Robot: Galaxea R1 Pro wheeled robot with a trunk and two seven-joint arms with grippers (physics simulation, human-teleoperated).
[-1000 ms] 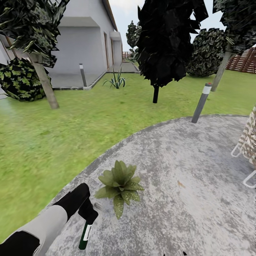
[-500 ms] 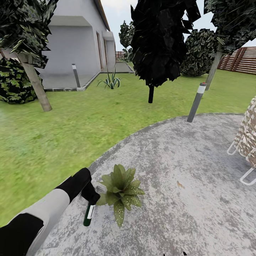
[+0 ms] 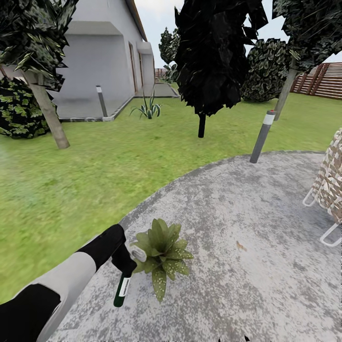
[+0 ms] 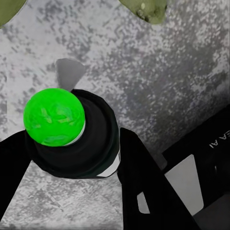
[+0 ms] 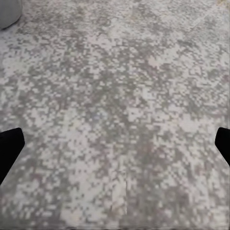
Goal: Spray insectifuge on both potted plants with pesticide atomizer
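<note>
1. This is the garden of a house: a green lawn (image 3: 85,175) spreads around a round, mottled grey paved patio (image 3: 247,228).
2. A pale grey house (image 3: 102,61) with a paved strip along its wall stands at the lawn's far side.
3. Trees (image 3: 216,52), leafy shrubs (image 3: 268,71) and a striped agave (image 3: 148,108) grow on the grass.
4. A brown slatted wooden fence (image 3: 323,80) closes the far edge.
5. Grey bollard lamps (image 3: 262,137) stand beside the paving, and a woven garden chair (image 3: 330,185) sits on it.

left arm extended forward, left end effector (image 3: 124,260) clamped, right end effector's fingertips (image 5: 10,146) spread
</note>
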